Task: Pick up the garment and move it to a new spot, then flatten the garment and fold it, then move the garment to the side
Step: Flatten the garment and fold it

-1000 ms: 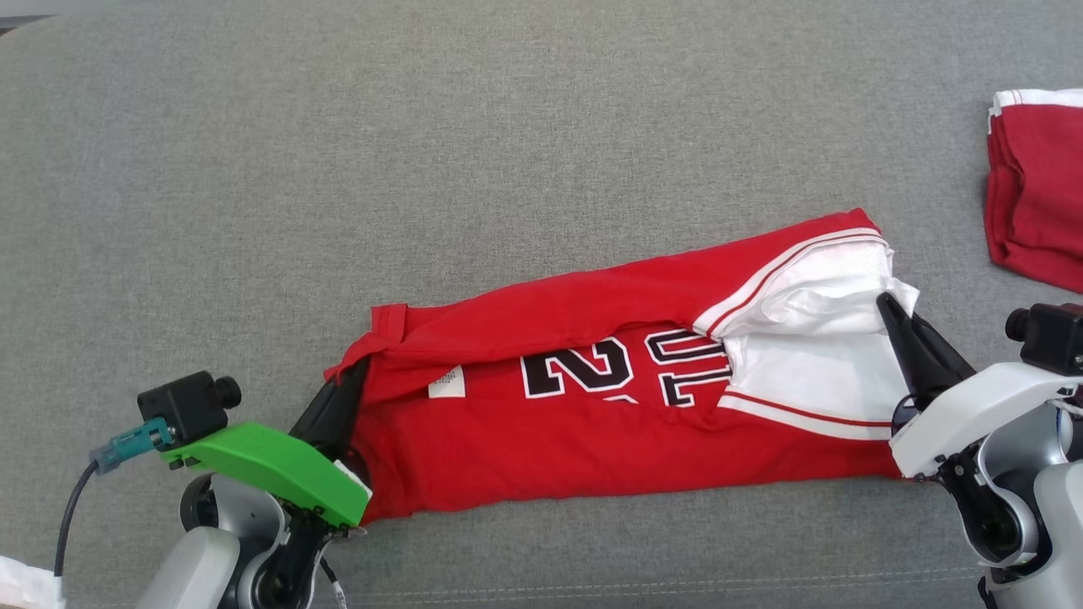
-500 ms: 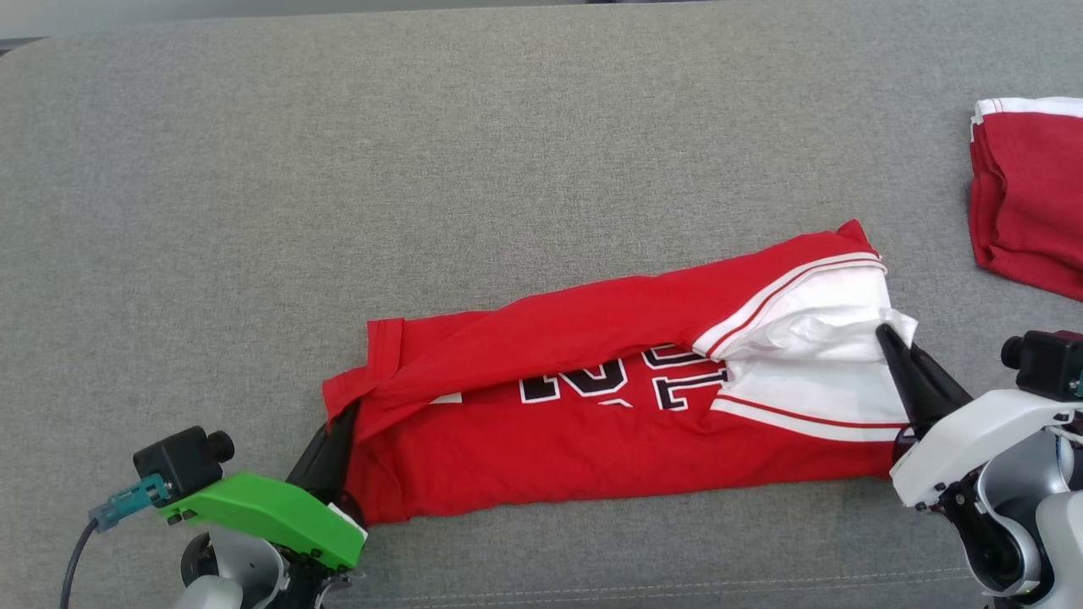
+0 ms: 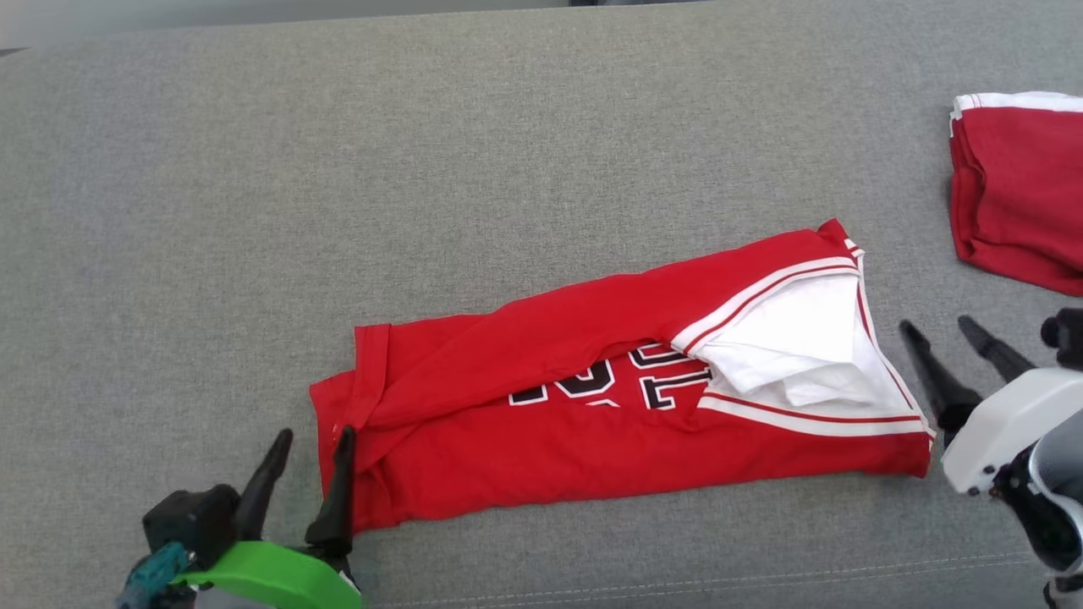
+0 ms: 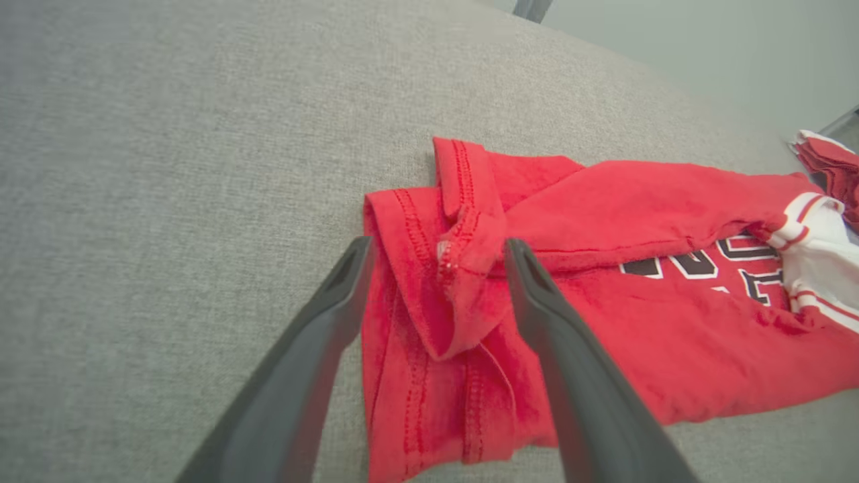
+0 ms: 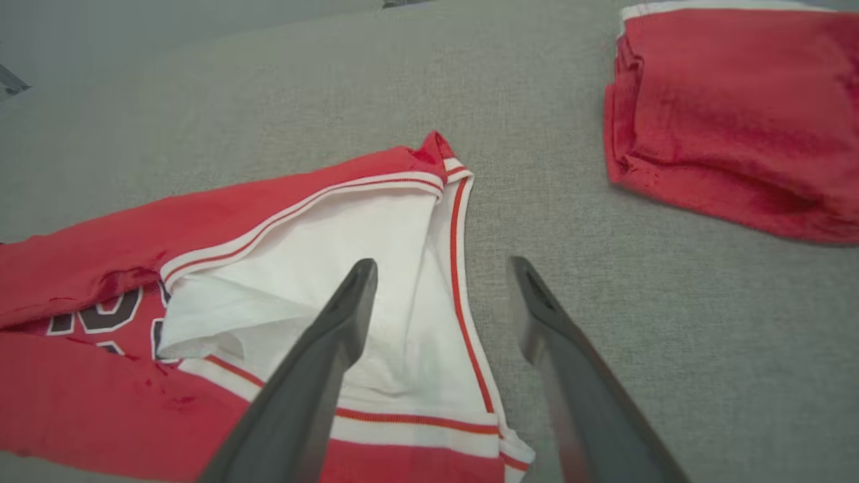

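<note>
At centre of grey woven worktop (image 3: 541,152): red jersey (image 3: 592,440), soft knit, folded lengthwise into long band. White-edged black numerals part hidden under fold; white inner fabric with red-striped trim at right end. Left end effector (image 3: 314,436) at stitched hem, fingers spread wide, gripping nothing. Right end effector (image 3: 937,326) just beside jersey's right end, spread wide, empty. Second folded red garment (image 3: 1015,194) far right.
</note>
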